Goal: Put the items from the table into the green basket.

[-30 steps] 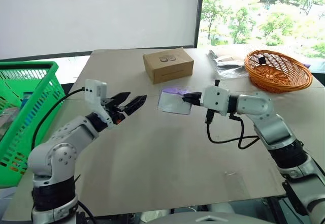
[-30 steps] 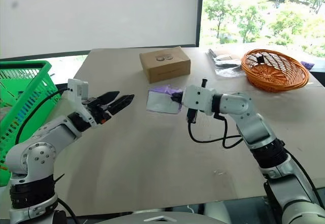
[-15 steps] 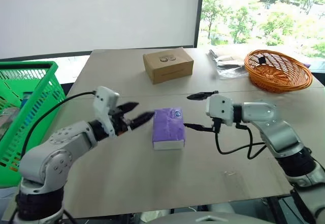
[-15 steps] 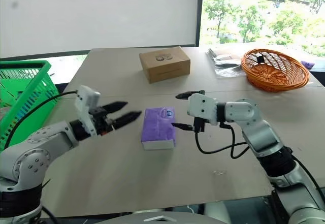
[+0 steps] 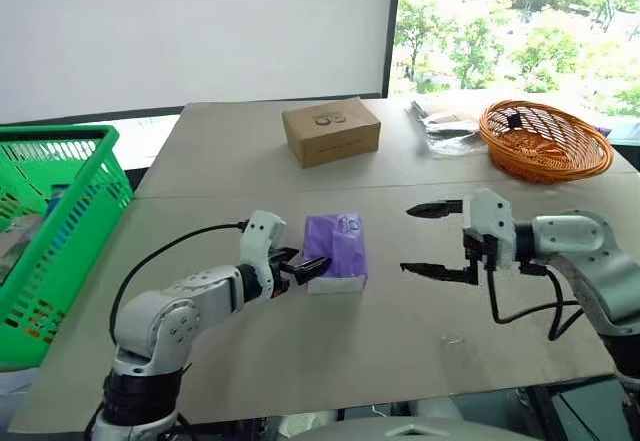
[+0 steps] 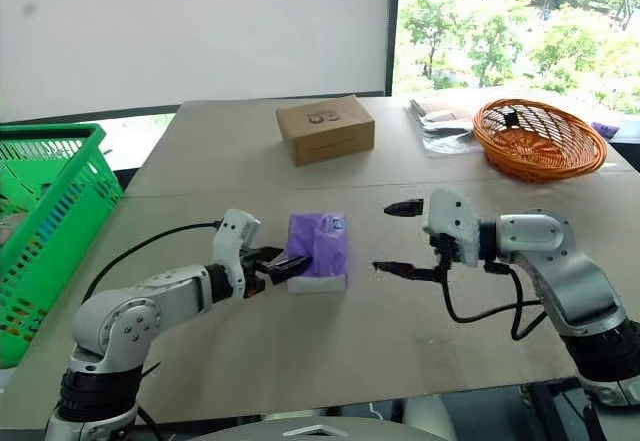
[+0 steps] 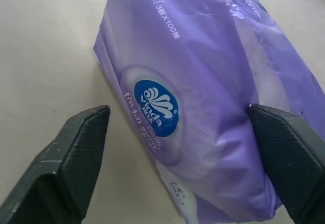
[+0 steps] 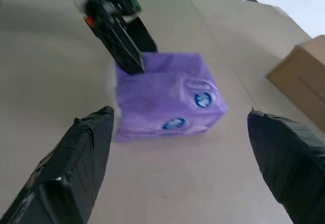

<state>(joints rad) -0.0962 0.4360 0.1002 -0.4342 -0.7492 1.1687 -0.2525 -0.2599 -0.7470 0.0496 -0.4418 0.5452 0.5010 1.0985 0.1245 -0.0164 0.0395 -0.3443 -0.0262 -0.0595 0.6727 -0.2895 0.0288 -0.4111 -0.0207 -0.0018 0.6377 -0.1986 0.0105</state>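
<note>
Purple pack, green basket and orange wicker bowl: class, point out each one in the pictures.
purple pack (image 5: 337, 246), left eye view, its top face.
green basket (image 5: 75, 216), left eye view, its slotted side.
orange wicker bowl (image 6: 541, 141), right eye view, its woven inside.

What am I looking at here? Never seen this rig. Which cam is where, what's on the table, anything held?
It is a two-armed humanoid robot; each arm ends in a two-fingered black pincer. The two wide pictures come from a stereo camera on its head, looking down over the arms. The two close-ups come from cameras on each wrist, looking along that pincer's fingers.

On the table lie a purple tissue pack, a cardboard box, an orange wicker bowl and some clear packaging beside it. The green basket stands off the table's left edge.

The left pincer straddles the pack's near end, one finger touching it, the other apart from it. The right pincer is wide open and empty, right of the pack. Nothing is lifted.
</note>
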